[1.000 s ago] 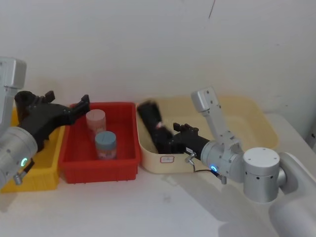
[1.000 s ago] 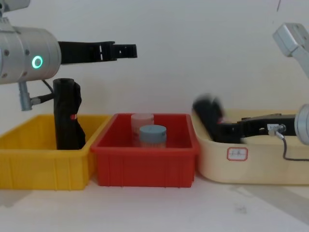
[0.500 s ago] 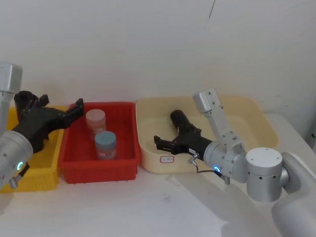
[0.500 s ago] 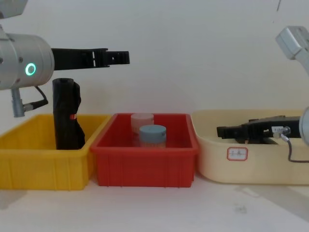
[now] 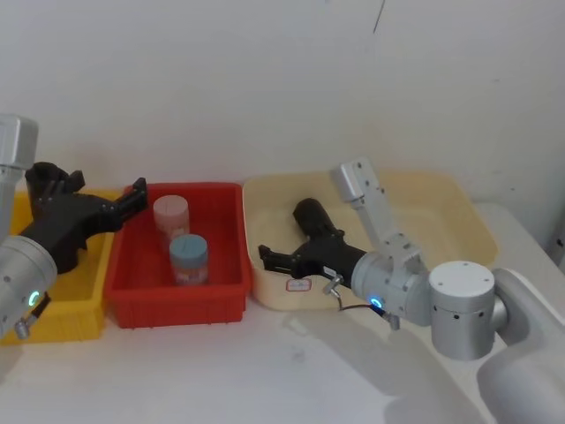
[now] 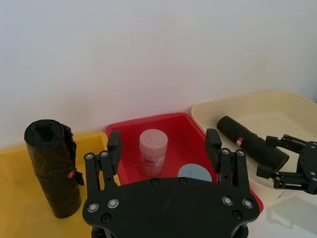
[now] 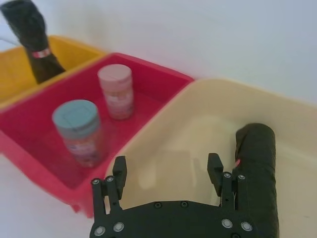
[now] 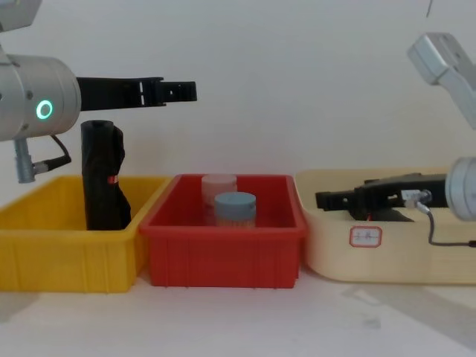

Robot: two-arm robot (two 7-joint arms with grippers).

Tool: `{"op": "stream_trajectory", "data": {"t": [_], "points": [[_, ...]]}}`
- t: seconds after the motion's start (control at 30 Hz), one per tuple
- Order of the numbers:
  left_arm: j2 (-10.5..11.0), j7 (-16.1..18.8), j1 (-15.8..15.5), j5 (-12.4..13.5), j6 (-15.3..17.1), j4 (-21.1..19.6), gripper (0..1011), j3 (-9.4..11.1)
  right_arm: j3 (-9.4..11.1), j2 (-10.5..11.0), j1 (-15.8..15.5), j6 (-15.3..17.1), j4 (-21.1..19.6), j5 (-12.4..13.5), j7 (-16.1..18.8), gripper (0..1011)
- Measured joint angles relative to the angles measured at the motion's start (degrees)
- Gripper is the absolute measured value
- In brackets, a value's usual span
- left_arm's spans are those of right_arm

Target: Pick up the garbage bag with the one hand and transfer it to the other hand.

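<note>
Left claw [image 8: 182,91], the green-lit one, is hovering with its 2 fingers spread wide and gripping nothing; the garbage bag [image 8: 103,178] is standing upright in the yellow bin [image 8: 44,253], lower than this claw and off to one side of its fingers, not between them. Risk 1, as I am reading it: the fingers are pointing over the red bin [image 8: 223,256], so a drop from here would be landing among the 2 jars rather than on the bag. Risk 2: the bag is standing tall and narrow; a finger clipping its top would likely be tipping it over. Risk 3: the plastic is looking glossy and crinkled, so a shallow pinch could be slipping during the handover. Right claw [image 7: 167,166], blue-lit, is sitting low in the cream tub [image 8: 416,256], fingers apart and holding nothing, with the second black roll [image 7: 257,168] lying just beside 1 finger; rising carelessly, it could be snagging that roll.
</note>
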Motion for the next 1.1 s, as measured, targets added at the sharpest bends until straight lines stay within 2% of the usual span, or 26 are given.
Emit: {"op": "stream_trajectory", "data": {"t": [0.57, 1.1], "points": [[0.08, 0.09, 0.09, 0.08, -0.04, -0.01, 1001, -0.04, -3.03, -2.12, 1.64, 4.68, -5.35, 0.55, 0.46, 1000], [0.08, 0.08, 0.09, 0.07, -0.04, -0.01, 1001, -0.04, -5.78, -4.37, 3.24, 9.44, -5.61, 0.83, -0.3, 1000]]}}
